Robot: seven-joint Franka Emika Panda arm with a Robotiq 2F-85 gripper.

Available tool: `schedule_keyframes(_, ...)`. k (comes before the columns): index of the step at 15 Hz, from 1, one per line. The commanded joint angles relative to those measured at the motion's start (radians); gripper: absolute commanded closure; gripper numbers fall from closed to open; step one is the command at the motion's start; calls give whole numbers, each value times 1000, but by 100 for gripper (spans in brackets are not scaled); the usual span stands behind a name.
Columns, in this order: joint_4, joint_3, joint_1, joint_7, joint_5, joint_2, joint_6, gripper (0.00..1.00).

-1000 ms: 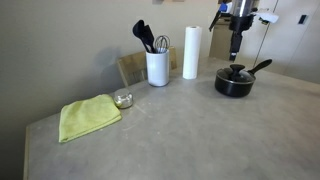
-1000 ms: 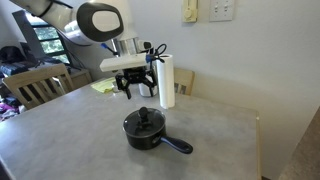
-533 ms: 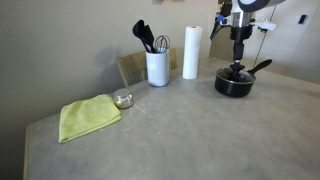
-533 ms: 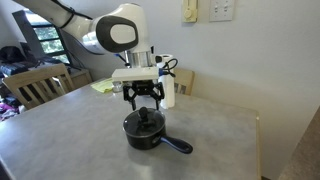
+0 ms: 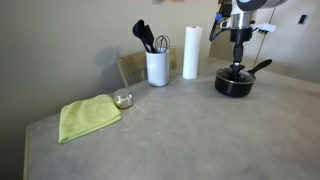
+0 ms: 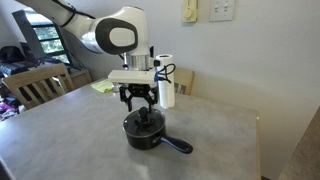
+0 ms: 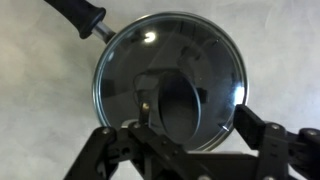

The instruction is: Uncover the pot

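The pot is a small black saucepan in both exterior views, with a long black handle. A glass lid with a dark knob covers it. My gripper hangs straight above the lid, close over the knob. In the wrist view the gripper is open, its fingers standing either side of the knob without touching it. The pot handle points to the upper left there.
A white paper towel roll stands just behind the pot. A white utensil holder, a small metal bowl and a green cloth lie further along the table. Wooden chairs stand at the table's edge.
The gripper has come down from well above the pot to just over the lid's knob. It has stayed open. The pot and lid have not moved.
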Motion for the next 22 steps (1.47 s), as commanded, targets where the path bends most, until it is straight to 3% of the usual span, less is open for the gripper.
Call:
schedule_keyframes(1,3,11,-22,-10,6,-4,-14,41)
schedule_keyframes(6,-12,9,-26,-8,0,-21,11,82)
schedule_keyframes(7,-21,7,-20,4,-6,-33,19,85)
schedule_keyframes(12,-65,3,23,82,-48,-121,83,85)
schedule_keyframes(17,-155,38,94,193,-53,-263,55,85)
schedule_keyframes(22,-294,75,205,428,-88,-362,64,85)
